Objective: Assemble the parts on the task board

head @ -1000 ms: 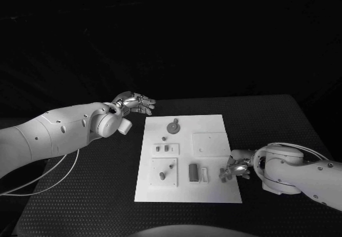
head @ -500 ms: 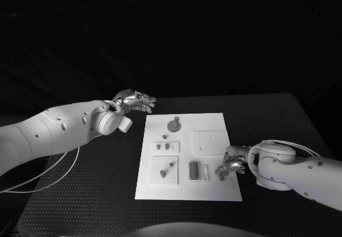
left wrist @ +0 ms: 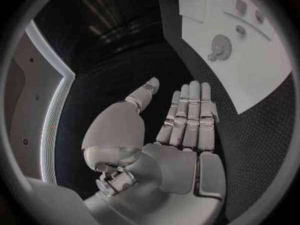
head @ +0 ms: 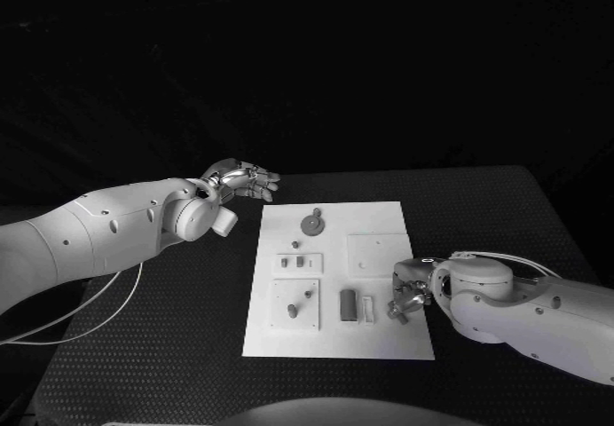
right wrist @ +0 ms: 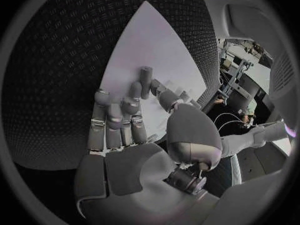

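Fingers [right wrist: 134, 100] of the right hand [head: 410, 297] pinch a small grey peg [right wrist: 145, 80] over the lower right of the task board [head: 384, 222]; left hand [head: 243, 182] hangs open, fingers straight and apart, off the board's upper-left corner. Peg looks light, rigid and smooth, so likely slippery; best held mid-shaft, tip free for insertion

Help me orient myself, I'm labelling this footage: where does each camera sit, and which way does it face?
Head view: on the robot's head, looking down at the task board; both arms enter, left hand beyond the board's far left corner, right hand at its right edge.
Left wrist view: behind the open left hand, facing past it to the board.
Right wrist view: behind the right hand, which pinches a small part above the board.
All three share the board.
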Tool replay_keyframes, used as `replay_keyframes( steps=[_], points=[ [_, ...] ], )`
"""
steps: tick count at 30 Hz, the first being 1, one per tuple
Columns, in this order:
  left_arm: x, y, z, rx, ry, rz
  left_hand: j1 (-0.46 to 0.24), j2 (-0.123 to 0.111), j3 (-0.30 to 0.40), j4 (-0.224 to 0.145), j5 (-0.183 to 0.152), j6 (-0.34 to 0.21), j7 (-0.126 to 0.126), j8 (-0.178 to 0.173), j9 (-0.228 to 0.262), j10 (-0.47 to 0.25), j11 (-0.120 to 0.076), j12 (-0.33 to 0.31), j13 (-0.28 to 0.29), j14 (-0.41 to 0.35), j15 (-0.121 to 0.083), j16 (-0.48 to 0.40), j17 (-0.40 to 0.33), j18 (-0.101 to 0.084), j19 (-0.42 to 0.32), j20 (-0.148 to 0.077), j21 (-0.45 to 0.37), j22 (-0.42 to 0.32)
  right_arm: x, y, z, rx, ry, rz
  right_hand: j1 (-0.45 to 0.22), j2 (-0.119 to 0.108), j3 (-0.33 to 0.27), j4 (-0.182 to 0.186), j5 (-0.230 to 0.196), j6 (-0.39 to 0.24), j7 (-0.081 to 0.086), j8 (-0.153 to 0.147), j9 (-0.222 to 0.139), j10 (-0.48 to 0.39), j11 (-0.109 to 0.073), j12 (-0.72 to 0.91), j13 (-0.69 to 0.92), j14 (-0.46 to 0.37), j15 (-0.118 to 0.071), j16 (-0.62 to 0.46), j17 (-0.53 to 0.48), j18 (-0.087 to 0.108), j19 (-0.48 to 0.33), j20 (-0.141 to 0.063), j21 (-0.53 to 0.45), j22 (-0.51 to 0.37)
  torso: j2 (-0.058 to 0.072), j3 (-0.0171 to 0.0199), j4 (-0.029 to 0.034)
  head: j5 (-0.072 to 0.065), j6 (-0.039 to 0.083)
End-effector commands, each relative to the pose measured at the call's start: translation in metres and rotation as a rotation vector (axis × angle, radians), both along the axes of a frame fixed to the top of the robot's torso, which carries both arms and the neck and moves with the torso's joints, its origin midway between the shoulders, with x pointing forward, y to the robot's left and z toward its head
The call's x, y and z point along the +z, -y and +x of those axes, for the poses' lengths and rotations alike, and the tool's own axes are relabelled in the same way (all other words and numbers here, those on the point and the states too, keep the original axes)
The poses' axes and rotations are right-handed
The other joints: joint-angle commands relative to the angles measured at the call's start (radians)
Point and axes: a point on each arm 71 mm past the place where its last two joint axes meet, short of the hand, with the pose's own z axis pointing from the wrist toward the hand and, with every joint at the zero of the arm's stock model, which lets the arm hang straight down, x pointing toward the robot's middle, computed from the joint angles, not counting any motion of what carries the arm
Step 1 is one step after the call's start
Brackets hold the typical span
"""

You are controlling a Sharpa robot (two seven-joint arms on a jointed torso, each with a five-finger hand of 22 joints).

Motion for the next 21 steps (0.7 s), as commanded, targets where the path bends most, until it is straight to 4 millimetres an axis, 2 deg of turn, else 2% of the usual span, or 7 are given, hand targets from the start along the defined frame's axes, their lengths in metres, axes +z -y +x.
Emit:
replay_keyframes(
  steps=[1,9,12,16,18,21],
  points=[
    [0.0014,0.0026,-0.0003,-0.015,0.008,-0.012,-0.01,0.001,0.0,0.007,0.001,-0.001,0.0,0.003,-0.002,-0.002,-0.002,0.005,-0.001,0.003,0.004,-0.007,0.001,-0.004,-0.005,0.003,0.004,-0.001,-0.0176,0.0027,-0.01,0.039,-0.029,-0.088,0.012,0.005,-0.008,0.001,-0.003,-0.051,0.037,-0.095,-0.052,-0.003,0.004,-0.006,-0.001,-0.001,0.003,-0.006,-0.001,0.006,-0.005,0.006,-0.005,0.017,0.0,-0.0007,0.0005,-0.001,-0.001],
    [0.0016,0.0014,-0.0007,-0.012,0.009,-0.011,-0.01,0.001,0.0,0.007,0.001,-0.001,0.0,0.003,-0.002,-0.002,-0.003,0.006,-0.001,0.003,0.004,-0.007,0.002,-0.004,-0.005,0.003,0.004,-0.001,-0.0178,0.0017,-0.0114,0.037,-0.031,-0.074,0.022,0.008,-0.015,0.0,-0.002,-0.071,0.045,-0.113,-0.069,-0.007,0.011,-0.007,-0.002,-0.005,0.009,-0.007,-0.001,0.006,-0.008,0.01,-0.008,0.017,0.0,-0.001,0.0006,-0.001,-0.003],
    [0.0016,0.002,-0.0008,-0.014,0.009,-0.012,-0.011,0.002,0.0,0.008,0.001,-0.002,0.001,0.003,-0.002,-0.002,-0.003,0.006,-0.001,0.003,0.004,-0.007,0.002,-0.004,-0.005,0.003,0.004,-0.001,-0.0178,0.0016,-0.0119,0.016,-0.047,-0.041,0.03,0.017,-0.018,0.0,-0.002,-0.079,0.049,-0.121,-0.079,-0.008,0.016,-0.007,-0.003,-0.006,0.013,-0.006,0.0,0.006,-0.009,0.011,-0.008,0.017,0.0,-0.001,0.0006,0.0,-0.004],
    [0.0016,0.0023,-0.0009,-0.014,0.009,-0.012,-0.011,0.002,0.0,0.008,0.001,-0.002,0.001,0.003,-0.002,-0.002,-0.002,0.006,-0.001,0.003,0.004,-0.007,0.002,-0.004,-0.005,0.003,0.004,-0.001,-0.0196,0.0021,-0.0135,-0.023,-0.106,0.019,0.018,0.06,-0.027,0.001,-0.003,-0.061,0.048,-0.117,-0.088,0.0,0.014,-0.002,-0.003,-0.002,0.014,-0.002,0.001,0.006,-0.007,0.013,-0.006,0.018,0.0,-0.0005,0.0006,-0.001,-0.006],
    [0.0016,0.0023,-0.0008,-0.014,0.009,-0.012,-0.012,0.003,0.0,0.009,0.001,-0.002,0.001,0.003,-0.002,-0.002,-0.002,0.006,-0.001,0.003,0.004,-0.007,0.002,-0.004,-0.005,0.003,0.004,-0.001,-0.0202,0.0016,-0.0144,-0.046,-0.138,0.059,0.007,0.1,-0.031,0.001,-0.003,-0.051,0.045,-0.115,-0.094,0.006,0.01,0.0,-0.004,0.002,0.012,0.001,0.001,0.006,-0.005,0.012,-0.005,0.018,0.0,-0.0003,0.0003,-0.001,-0.006],
    [0.0016,0.0024,-0.0007,-0.014,0.009,-0.012,-0.012,0.003,0.0,0.009,0.001,-0.002,0.001,0.003,-0.002,-0.002,-0.002,0.006,-0.001,0.003,0.004,-0.007,0.002,-0.004,-0.005,0.003,0.004,-0.001,-0.0204,0.0021,-0.0157,-0.09,-0.182,0.116,0.006,0.173,-0.021,-0.003,0.0,-0.039,0.039,-0.111,-0.099,0.012,0.006,0.003,-0.005,0.006,0.008,0.005,0.002,0.006,-0.005,0.009,-0.002,0.019,0.0,-0.0003,0.0003,-0.001,-0.006]
  ],
)
